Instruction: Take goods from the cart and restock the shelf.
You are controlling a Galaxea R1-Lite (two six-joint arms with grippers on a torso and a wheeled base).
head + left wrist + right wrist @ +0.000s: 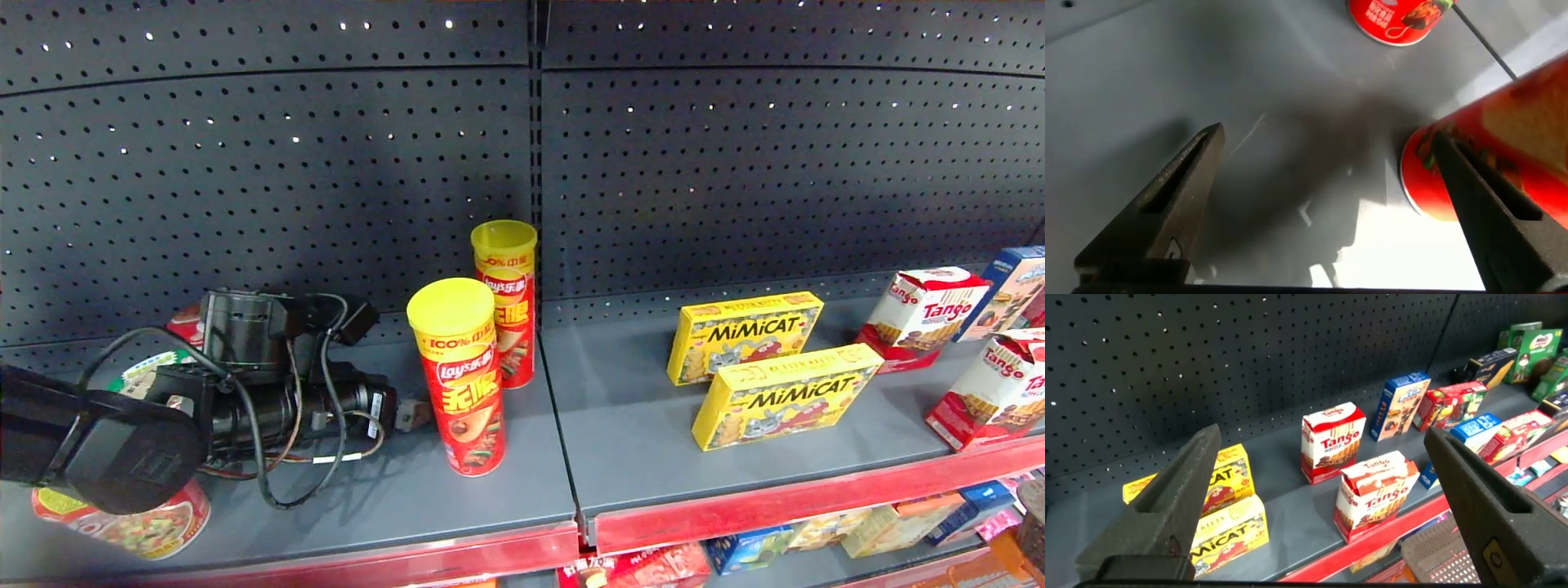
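Observation:
Two red chip cans with yellow lids stand upright on the grey shelf (637, 441): one in front (459, 376), one behind it by the pegboard (506, 302). My left arm lies low over the shelf, and my left gripper (408, 414) sits just left of the front can's base. In the left wrist view the left gripper (1324, 137) is open with bare shelf between its fingers. There the front can (1503, 131) stands close by one fingertip, and the back can (1396, 16) is farther off. My right gripper (1321, 434) is open and empty, out in front of the shelf.
Two yellow boxes (743, 335) (784, 394) stand mid-right on the shelf. Red-and-white boxes (922, 314) (992, 388) and a blue box (1012, 286) stand at the far right. Noodle cups (131, 523) (143, 371) sit by the left arm. A red lip (800, 498) edges the shelf.

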